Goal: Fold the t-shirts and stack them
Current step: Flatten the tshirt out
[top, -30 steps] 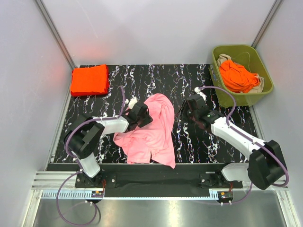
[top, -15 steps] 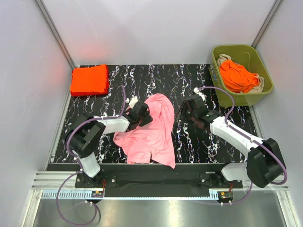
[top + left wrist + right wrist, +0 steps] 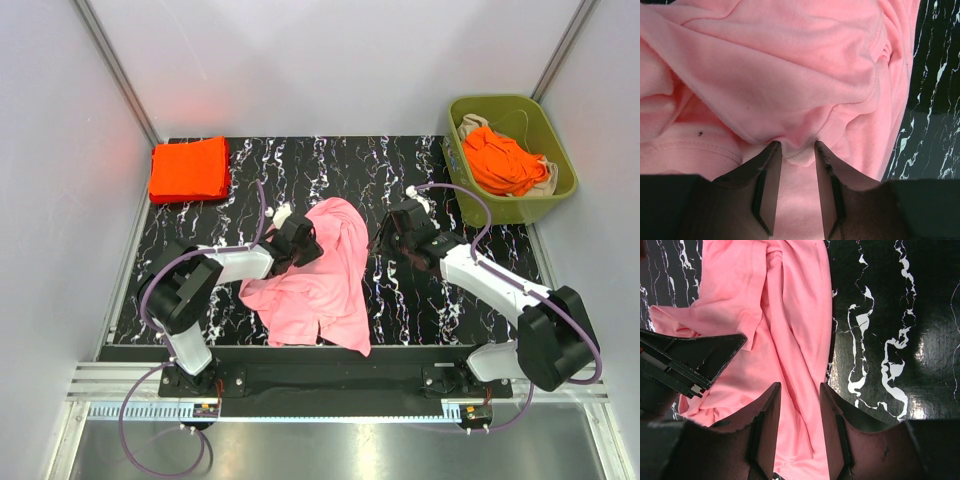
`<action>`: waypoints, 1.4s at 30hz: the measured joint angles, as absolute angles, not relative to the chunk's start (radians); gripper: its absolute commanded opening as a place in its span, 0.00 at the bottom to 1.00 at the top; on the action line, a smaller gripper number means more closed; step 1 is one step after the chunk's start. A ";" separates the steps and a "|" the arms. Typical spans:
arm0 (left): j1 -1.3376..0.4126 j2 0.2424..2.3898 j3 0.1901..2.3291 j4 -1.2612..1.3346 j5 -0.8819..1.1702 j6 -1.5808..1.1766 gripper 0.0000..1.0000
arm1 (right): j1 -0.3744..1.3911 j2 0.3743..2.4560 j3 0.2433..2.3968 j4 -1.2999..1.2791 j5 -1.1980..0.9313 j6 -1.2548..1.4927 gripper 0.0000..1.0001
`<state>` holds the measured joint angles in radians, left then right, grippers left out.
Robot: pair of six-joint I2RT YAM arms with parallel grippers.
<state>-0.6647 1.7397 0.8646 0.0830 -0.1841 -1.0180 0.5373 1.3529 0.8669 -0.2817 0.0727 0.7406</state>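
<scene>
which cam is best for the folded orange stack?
Top external: the folded orange stack lies whole at the far left corner of the table. Both wrist views miss it; they look down at the pink t-shirt.

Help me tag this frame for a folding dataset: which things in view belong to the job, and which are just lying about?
Job:
pink t-shirt, crumpled mid-table
folded orange-red stack, far left corner
orange-red shirts, heaped in the bin
left gripper and right gripper

Lying about:
olive-green bin
black marbled table
</scene>
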 measured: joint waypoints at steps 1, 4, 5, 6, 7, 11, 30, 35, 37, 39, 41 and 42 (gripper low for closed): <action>-0.665 1.740 0.865 0.085 -0.183 -1.018 0.37 | 0.537 1.354 0.867 -0.282 0.070 0.741 0.44; -0.665 1.740 0.865 0.095 -0.180 -1.022 0.37 | 0.537 1.354 0.867 -0.281 0.068 0.741 0.44; -0.665 1.740 0.865 0.100 -0.179 -1.022 0.36 | 0.537 1.354 0.867 -0.281 0.067 0.741 0.44; -0.665 1.740 0.865 0.104 -0.179 -1.023 0.35 | 0.537 1.354 0.867 -0.281 0.067 0.741 0.44; -0.665 1.739 0.865 0.106 -0.179 -1.023 0.35 | 0.537 1.354 0.867 -0.281 0.068 0.741 0.44; -0.665 1.736 0.865 0.109 -0.179 -1.027 0.35 | 0.537 1.354 0.867 -0.281 0.067 0.741 0.44; -0.671 1.736 0.864 0.179 -0.138 -1.052 0.31 | 0.537 1.360 0.867 -0.274 0.067 0.741 0.44; -0.671 1.736 0.863 0.181 -0.134 -1.052 0.31 | 0.537 1.360 0.867 -0.274 0.067 0.741 0.44; -0.671 1.736 0.863 0.181 -0.134 -1.053 0.30 | 0.537 1.360 0.867 -0.274 0.067 0.741 0.44; -0.672 1.736 0.863 0.182 -0.134 -1.052 0.29 | 0.537 1.360 0.867 -0.274 0.067 0.741 0.44; -0.673 1.736 0.863 0.181 -0.134 -1.052 0.29 | 0.537 1.360 0.867 -0.274 0.067 0.741 0.44; -0.674 1.736 0.863 0.180 -0.134 -1.052 0.28 | 0.537 1.360 0.867 -0.274 0.067 0.741 0.44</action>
<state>-0.6743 1.7355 0.8635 0.1802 -0.1337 -1.0523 0.5373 1.3602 0.8669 -0.2737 0.0669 0.7406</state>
